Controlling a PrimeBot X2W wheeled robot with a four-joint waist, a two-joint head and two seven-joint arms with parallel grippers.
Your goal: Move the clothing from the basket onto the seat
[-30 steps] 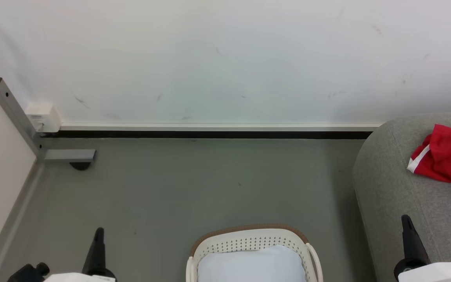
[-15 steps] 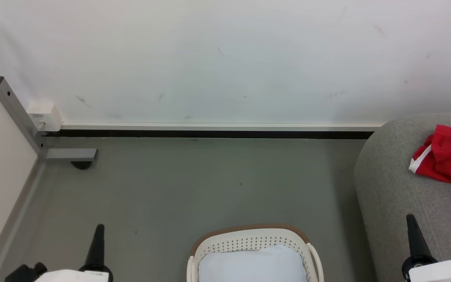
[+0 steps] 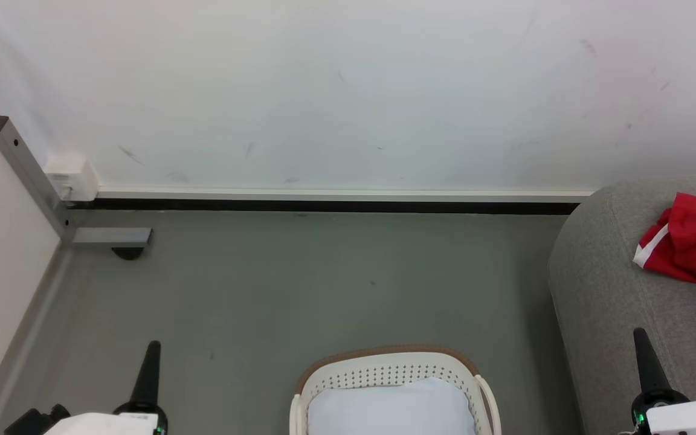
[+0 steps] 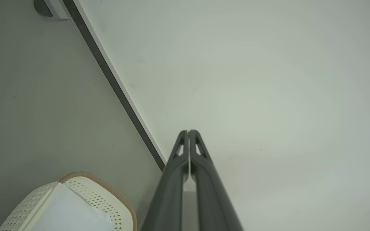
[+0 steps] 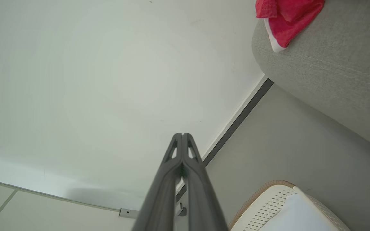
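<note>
left gripper (image 4: 188, 132) and right gripper (image 5: 182, 134) are both sitting pinched closed, empty. clothing (image 3: 692, 241) is lying bunched on the seat (image 3: 614, 290), looking soft and light, so i'm guessing pinching a raised fold is working best

The grey floor (image 3: 324, 290) carries the white basket (image 3: 384, 370) at the bottom middle and the grey seat (image 3: 614, 302) at right. Crumpled red clothing (image 3: 692, 241) lies on the seat's top. A metal frame foot (image 3: 109, 237) rests on the floor by the wall (image 3: 348, 90).
</note>
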